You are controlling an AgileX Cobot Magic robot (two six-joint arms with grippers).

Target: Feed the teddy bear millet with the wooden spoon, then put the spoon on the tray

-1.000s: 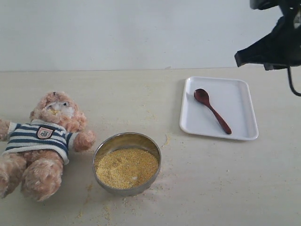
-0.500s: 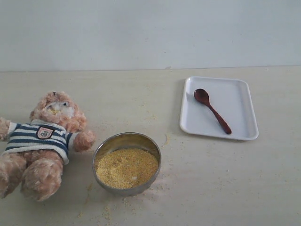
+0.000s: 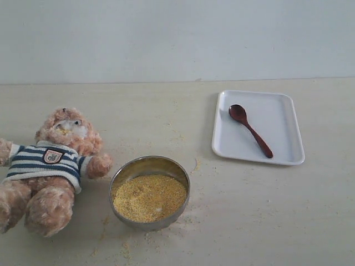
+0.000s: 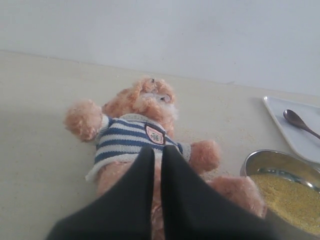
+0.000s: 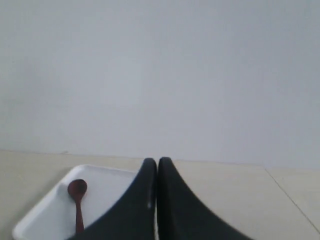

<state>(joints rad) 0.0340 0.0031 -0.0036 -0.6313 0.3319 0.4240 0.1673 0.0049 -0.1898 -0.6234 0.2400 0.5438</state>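
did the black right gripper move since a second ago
Yes. The right gripper hung above the far right corner of the flat white rectangular tray in the exterior view; it has since left that view, toward the upper right.

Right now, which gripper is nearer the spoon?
Right. The right gripper hangs high out of the exterior view, the spoon ahead and to the left of its fingertips. The left gripper hangs in front of the bear, the spoon far off past the bowl.
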